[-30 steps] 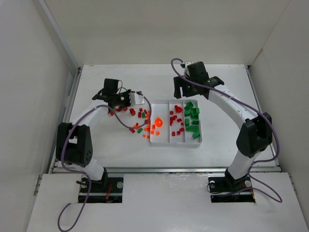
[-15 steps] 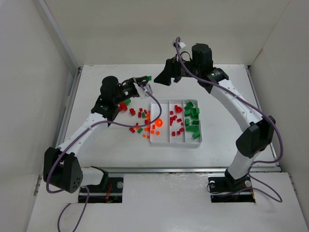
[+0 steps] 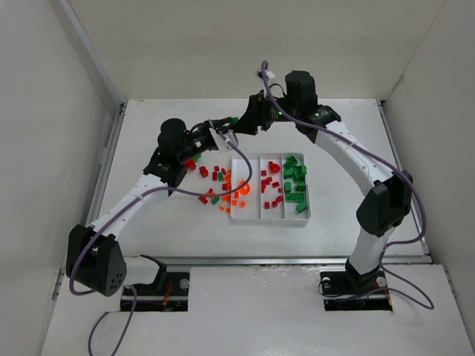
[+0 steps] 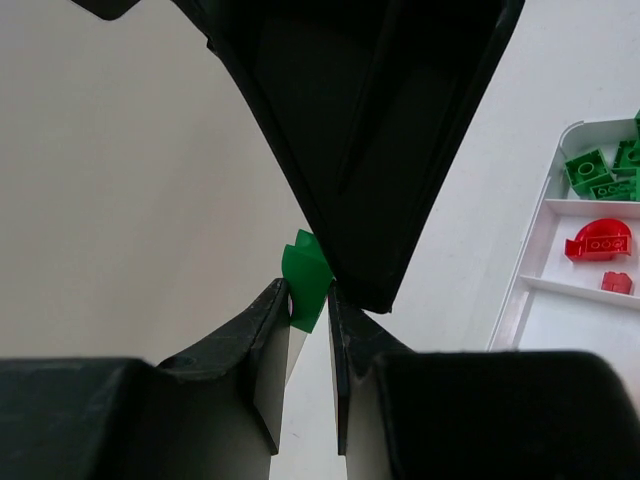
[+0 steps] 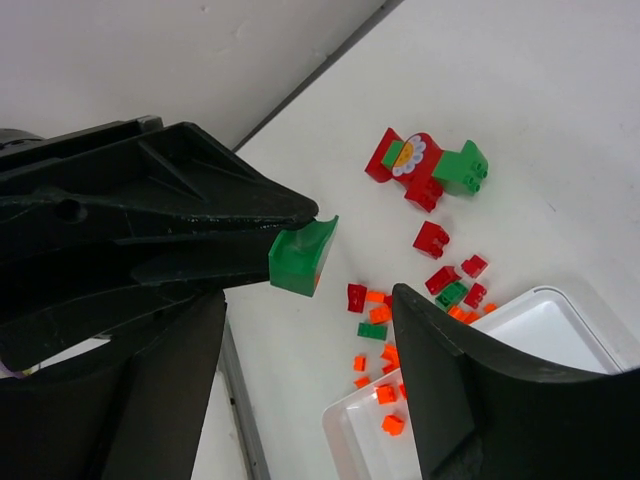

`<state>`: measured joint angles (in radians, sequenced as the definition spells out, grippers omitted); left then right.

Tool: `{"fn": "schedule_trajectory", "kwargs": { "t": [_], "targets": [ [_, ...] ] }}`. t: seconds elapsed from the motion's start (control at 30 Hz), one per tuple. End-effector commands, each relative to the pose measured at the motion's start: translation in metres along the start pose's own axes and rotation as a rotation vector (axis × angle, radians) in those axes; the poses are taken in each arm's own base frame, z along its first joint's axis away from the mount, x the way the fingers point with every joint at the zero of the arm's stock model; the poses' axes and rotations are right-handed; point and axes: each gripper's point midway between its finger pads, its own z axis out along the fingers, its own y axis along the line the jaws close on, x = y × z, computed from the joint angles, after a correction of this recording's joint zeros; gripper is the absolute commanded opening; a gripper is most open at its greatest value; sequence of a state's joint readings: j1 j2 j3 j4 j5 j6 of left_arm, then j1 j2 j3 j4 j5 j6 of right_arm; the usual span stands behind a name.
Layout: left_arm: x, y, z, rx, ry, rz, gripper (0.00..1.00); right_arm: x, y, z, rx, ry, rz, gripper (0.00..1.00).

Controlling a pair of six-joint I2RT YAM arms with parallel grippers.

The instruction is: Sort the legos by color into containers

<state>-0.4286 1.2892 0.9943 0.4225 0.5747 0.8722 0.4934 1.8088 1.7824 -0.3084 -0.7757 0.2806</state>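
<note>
Two arms meet in the air over the far side of the tabletop (image 3: 171,230), just behind the single white tray (image 3: 269,219). The left gripper (image 4: 308,305) is clamped on one green brick (image 4: 306,275), which is pinched at its lower end so most of it stands clear above the fingertips. The right gripper (image 5: 308,300) has its jaws spread wide. One finger sits on either side of that same brick without touching it, as the right wrist view shows. The brick is held up off the tabletop, not in any compartment.

The tray has three long compartments side by side. The left compartment (image 3: 243,211) holds about four orange pieces, one clearly larger than the others. The middle compartment (image 3: 272,212) holds roughly nine red pieces, one of them a curved arch near the far end. The right compartment (image 3: 291,215) holds around nine green pieces, packed too close for a sure count.

A loose scatter of bricks (image 3: 215,182) lies on the tabletop just left of the tray. In the right wrist view I count five loose red bricks, two loose green ones and a cluster of small orange ones against the tray's corner. There is also one joined lump of red and green bricks (image 5: 425,168) with a flower piece on it, lying a little apart.
</note>
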Motion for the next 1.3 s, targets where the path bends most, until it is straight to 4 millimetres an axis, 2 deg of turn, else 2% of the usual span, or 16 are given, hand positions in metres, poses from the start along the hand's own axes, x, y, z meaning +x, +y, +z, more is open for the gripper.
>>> {"fn": "schedule_trajectory", "kwargs": {
  "t": [0.0,0.1,0.23,0.33,0.47,0.73,0.87,0.9,0.97,1.0,1.07,1.1,1.17,1.2,1.23,1.27],
  "targets": [
    [-0.017,0.006,0.002,-0.025,-0.054,0.009,0.0,-0.029,0.022,-0.001,-0.056,-0.067,-0.072,0.72],
    [-0.017,0.004,-0.001,-0.024,-0.053,0.008,0.0,-0.03,0.023,-0.001,-0.058,-0.073,-0.07,0.72],
    [-0.017,0.003,-0.003,-0.024,-0.053,0.017,0.0,-0.035,0.025,-0.002,-0.062,-0.085,-0.083,0.67],
    [-0.016,0.002,-0.003,-0.018,-0.047,0.012,0.0,-0.037,0.026,0.001,-0.073,-0.086,-0.069,0.58],
    [-0.018,-0.001,-0.001,-0.012,-0.054,0.012,0.0,-0.031,0.018,0.007,-0.069,-0.072,-0.044,0.51],
    [-0.02,0.001,-0.001,-0.017,-0.06,0.017,0.0,-0.028,0.015,0.009,-0.067,-0.065,-0.029,0.44],
    [-0.019,0.002,-0.001,-0.024,-0.053,0.017,0.0,-0.023,0.013,0.011,-0.073,-0.049,-0.016,0.24],
    [-0.019,0.002,-0.001,-0.024,-0.053,0.017,0.0,-0.023,0.013,0.011,-0.073,-0.049,-0.016,0.13],
    [-0.019,0.002,-0.001,-0.024,-0.053,0.017,0.02,-0.024,0.012,0.011,-0.064,-0.052,-0.016,0.0],
    [-0.019,0.002,-0.001,-0.024,-0.053,0.017,0.11,-0.024,0.012,0.011,-0.064,-0.052,-0.016,0.0],
    [-0.019,0.002,-0.001,-0.024,-0.053,0.007,0.41,-0.026,0.013,0.007,-0.041,-0.066,-0.019,0.0],
    [-0.015,-0.002,-0.002,-0.017,-0.047,0.002,0.67,-0.02,0.007,0.009,-0.024,-0.058,-0.006,0.0],
    [-0.012,-0.003,-0.002,-0.019,-0.034,-0.003,0.84,-0.026,-0.012,-0.003,0.052,-0.091,0.005,0.0],
    [-0.007,-0.006,-0.003,-0.01,-0.012,-0.015,0.9,-0.017,-0.022,-0.006,0.087,-0.077,0.032,0.0],
    [-0.006,-0.005,-0.003,-0.02,-0.002,-0.024,0.97,-0.017,-0.029,-0.014,0.123,-0.084,0.043,0.0],
    [-0.002,-0.006,-0.004,-0.019,0.014,-0.031,1.0,-0.014,-0.049,-0.024,0.2,-0.09,0.073,0.0]
  ]
}}
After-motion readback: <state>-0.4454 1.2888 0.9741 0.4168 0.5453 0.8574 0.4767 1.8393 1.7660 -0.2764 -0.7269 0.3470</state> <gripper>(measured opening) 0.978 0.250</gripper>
